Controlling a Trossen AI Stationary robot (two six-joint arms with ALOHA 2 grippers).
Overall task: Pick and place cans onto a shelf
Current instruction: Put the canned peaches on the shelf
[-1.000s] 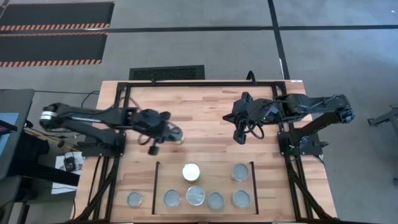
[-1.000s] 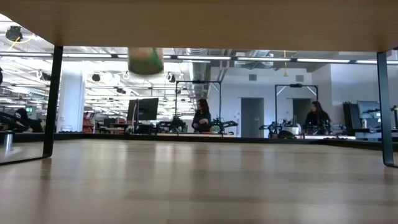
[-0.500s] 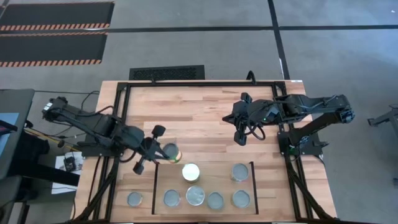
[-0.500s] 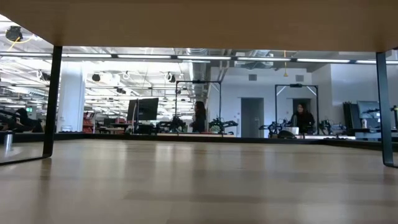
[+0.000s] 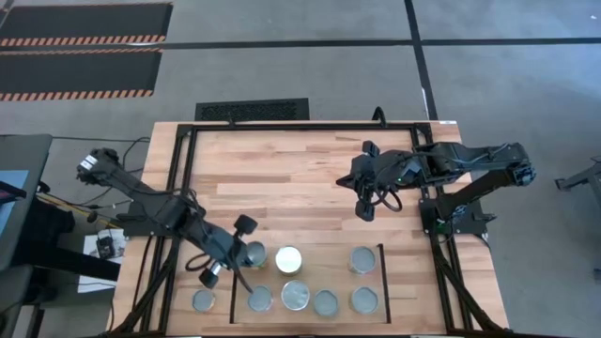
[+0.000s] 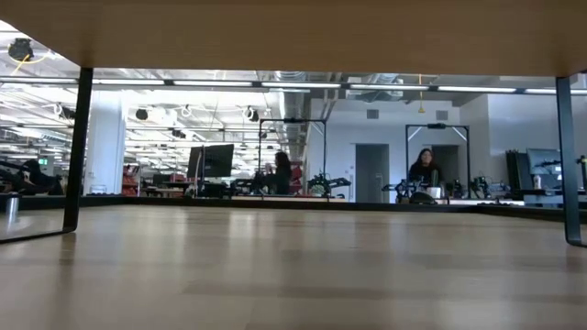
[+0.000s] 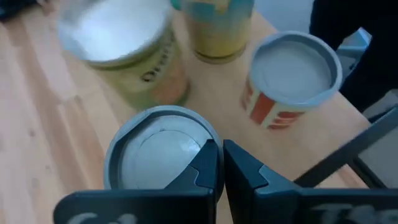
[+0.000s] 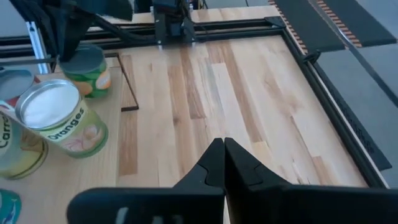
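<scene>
My left gripper [image 5: 246,253] is shut on a grey-topped can [image 7: 155,152] with a green and orange label [image 8: 87,70]. It holds the can over the far left corner of the shelf [image 5: 324,270], just inside the left black bar [image 5: 235,282] and beside the white-topped can [image 5: 288,260]. Whether the can's base touches the wood, I cannot tell. Several more cans stand on their bases in the shelf, among them a wider one [image 5: 295,295]. My right gripper [image 5: 364,212] hangs shut and holding nothing above the table's right middle. My left gripper has the can by its top rim [image 7: 202,146], on the side toward the arm. The fingers [image 7: 208,168] slant down from the table's far left. They cover the pinch itself, so how the rim sits between them does not show.
One can [image 5: 203,300] stands outside the left bar near the front edge. A can with a red label [image 7: 292,74] stands close ahead of the left fingers. A black metal frame [image 5: 188,169] rings the table. The far half of the wood [image 5: 282,169] lies bare.
My left gripper has swung from the table's left middle toward the near edge, carrying the can along. The can now sits at the shelf's far left corner beside the white-topped can. It has left the low view, where it showed at the top a second ago.
</scene>
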